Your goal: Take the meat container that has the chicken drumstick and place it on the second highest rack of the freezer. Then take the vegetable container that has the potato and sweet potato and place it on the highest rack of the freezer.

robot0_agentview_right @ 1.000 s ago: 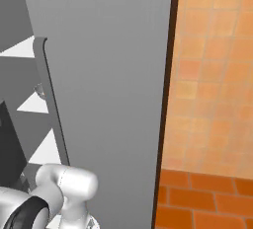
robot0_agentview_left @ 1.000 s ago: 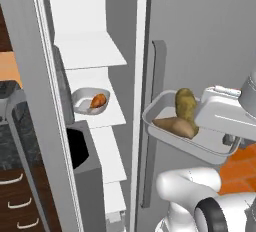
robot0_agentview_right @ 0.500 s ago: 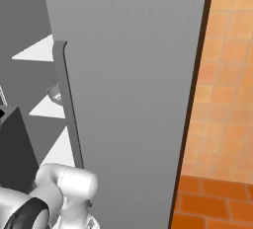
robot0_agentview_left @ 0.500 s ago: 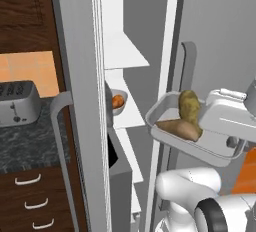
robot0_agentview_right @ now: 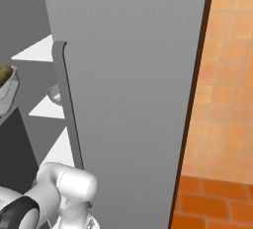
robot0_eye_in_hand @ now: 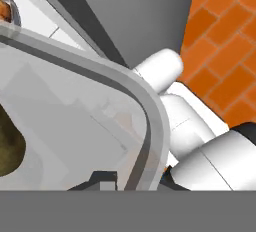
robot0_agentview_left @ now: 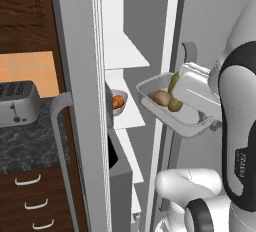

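grey vegetable container (robot0_agentview_left: 172, 118) holds potato (robot0_agentview_left: 174, 82) and sweet potato (robot0_agentview_left: 159, 97).

A pale grey container (robot0_eye_in_hand: 75, 121) is lying very close under the hand, and its rounded rim is curving from the upper left down to the bottom middle. The gripper (robot0_eye_in_hand: 135, 178) is pinching this rim, with one dark finger tip (robot0_eye_in_hand: 102, 180) sitting inside the wall and the other one outside it. At the left edge, a brownish-green potato (robot0_eye_in_hand: 9, 148) is resting inside the container. In the top left corner a small orange piece of food (robot0_eye_in_hand: 4, 10) is showing beyond the rim, too cut off to name. Behind, a grey panel (robot0_eye_in_hand: 135, 11) is standing, and an orange tiled floor (robot0_eye_in_hand: 220, 41) is spreading on the right.
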Robot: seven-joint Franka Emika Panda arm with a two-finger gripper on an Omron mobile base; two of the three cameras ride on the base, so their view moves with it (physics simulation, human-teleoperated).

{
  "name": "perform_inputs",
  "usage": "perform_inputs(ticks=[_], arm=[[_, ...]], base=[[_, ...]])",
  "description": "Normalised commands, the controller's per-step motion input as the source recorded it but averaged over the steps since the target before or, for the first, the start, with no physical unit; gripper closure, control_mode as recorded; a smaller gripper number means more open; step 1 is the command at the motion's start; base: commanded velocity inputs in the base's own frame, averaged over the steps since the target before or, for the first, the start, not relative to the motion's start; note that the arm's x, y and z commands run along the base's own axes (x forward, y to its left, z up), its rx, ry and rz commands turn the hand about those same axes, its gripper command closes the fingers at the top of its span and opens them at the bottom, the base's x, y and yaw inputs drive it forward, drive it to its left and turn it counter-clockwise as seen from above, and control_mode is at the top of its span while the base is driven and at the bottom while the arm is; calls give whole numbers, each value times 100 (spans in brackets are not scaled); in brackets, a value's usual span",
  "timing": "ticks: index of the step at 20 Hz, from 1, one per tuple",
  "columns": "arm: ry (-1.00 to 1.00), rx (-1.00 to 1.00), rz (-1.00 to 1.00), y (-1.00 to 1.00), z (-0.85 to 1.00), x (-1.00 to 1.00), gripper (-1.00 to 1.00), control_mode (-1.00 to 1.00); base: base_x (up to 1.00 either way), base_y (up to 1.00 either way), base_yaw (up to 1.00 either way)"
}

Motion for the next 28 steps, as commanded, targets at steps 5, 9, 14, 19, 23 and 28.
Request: perform_inputs(ticks=[5, 9, 14, 19, 23, 28], arm=[[-6, 8, -27, 12, 9, 81, 100, -100], [-10, 4, -9, 33, 7, 93, 100, -100], [-9, 0, -4, 16, 0, 93, 100, -100], [-7, 0, 0, 11, -9, 78, 100, -100], [-1, 0, -4, 29, -16, 70, 100, -100], [-1, 0, -9, 24, -4, 89, 100, -100]], base=[[0, 0, 0], [0, 0, 0], [0, 0, 0], [0, 0, 0], [0, 0, 0], [0, 0, 0]])
